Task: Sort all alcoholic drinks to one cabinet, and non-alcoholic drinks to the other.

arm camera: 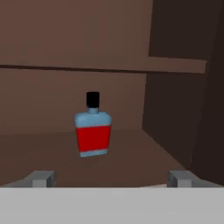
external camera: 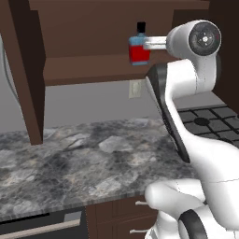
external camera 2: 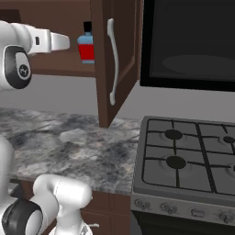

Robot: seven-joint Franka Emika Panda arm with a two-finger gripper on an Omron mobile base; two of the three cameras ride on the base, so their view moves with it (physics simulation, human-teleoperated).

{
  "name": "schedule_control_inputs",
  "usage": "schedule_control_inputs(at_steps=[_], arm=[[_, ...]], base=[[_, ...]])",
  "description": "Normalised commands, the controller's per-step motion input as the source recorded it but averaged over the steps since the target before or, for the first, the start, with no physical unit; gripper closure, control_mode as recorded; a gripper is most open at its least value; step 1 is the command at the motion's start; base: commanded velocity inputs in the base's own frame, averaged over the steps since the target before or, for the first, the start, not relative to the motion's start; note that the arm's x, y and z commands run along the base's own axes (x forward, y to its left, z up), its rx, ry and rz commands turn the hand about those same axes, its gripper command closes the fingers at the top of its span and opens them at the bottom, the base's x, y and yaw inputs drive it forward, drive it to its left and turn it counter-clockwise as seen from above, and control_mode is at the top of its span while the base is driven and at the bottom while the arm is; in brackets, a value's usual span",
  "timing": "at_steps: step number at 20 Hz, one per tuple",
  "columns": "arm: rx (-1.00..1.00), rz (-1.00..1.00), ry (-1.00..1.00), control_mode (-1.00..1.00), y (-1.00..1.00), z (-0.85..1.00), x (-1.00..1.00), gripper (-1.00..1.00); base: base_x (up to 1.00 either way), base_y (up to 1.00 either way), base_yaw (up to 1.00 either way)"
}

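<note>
An alcoholic drink, a squat blue bottle point(arm camera: 92, 133) with a red label and black cap, stands upright on the lower shelf of the dark brown wall cabinet point(external camera: 88, 65). The bottle point(external camera: 139, 49) sits near the shelf's right end, just inside the open door point(external camera 2: 121, 55) with its silver bar handle. My gripper point(arm camera: 111, 178) is open and level with the bottle, a short way in front of it and not touching. Its fingertips point(arm camera: 41, 178) stand wide apart with nothing between them. My hand point(external camera: 154, 43) points into the cabinet at the bottle point(external camera 2: 86, 46). The non-alcoholic drinks are out of view.
A grey granite counter point(external camera: 84, 158) runs below the cabinet. A gas stove point(external camera 2: 188, 160) lies to the right, under a black microwave point(external camera 2: 188, 41). The cabinet's left door point(external camera: 23, 70) hangs open. An outlet point(external camera: 135, 87) is on the wall, and low drawers point(external camera: 121, 217) sit under the counter.
</note>
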Motion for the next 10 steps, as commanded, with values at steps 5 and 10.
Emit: schedule_control_inputs(at_steps=[5, 10], arm=[[0.0, 0.04, 0.07, -1.0, 0.02, -0.28, -0.49, -1.0], [0.0, 0.07, 0.02, -1.0, 0.0, -0.47, -0.35, -1.0]], base=[[0.0, 0.0, 0.0], [0.0, 0.0, 0.0]])
